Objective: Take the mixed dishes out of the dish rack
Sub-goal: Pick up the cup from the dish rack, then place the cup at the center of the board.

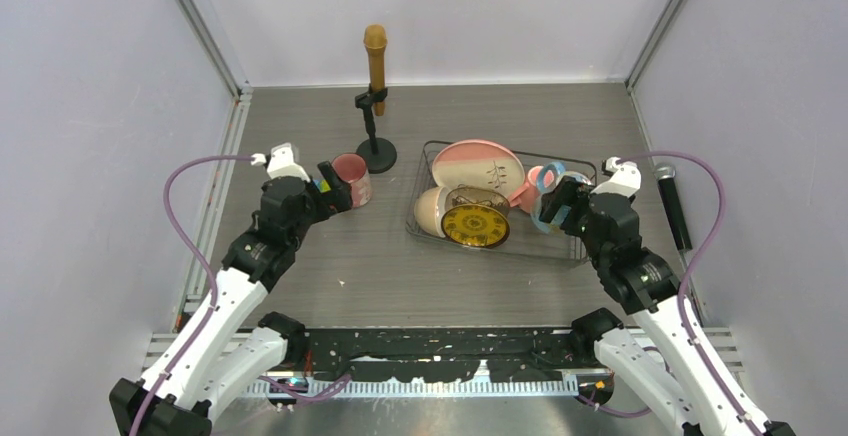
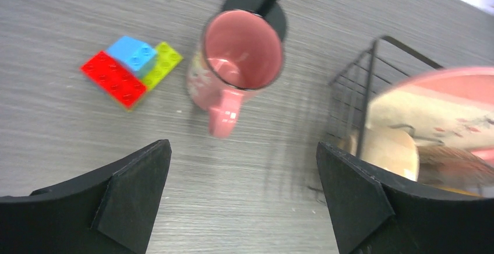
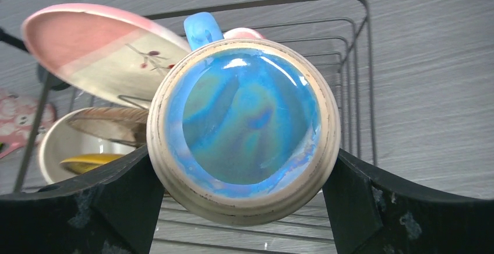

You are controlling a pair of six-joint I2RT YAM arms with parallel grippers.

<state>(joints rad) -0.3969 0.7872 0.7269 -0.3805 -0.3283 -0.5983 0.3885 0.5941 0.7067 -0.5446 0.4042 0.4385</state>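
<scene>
Left tool (image 1: 336, 188) gaping and empty at the pink mug (image 1: 352, 174); right tool (image 1: 556, 206) clamped on a blue mug (image 1: 547, 194) at the right end of the dish rack (image 1: 540, 244).

From above, the pink mug stands upright on the surface (image 1: 330, 266), left of the rack, just ahead of the left tool. Left wrist: there it is, apart from both fingers (image 2: 134, 178), glossy pink inside, handle toward the camera, toy blocks (image 2: 131, 70) beside it. Right wrist: the blue mug fills the gap, sides against both fingers, swirled blue glaze, cream rim, blue handle up, rack wires beneath.
</scene>
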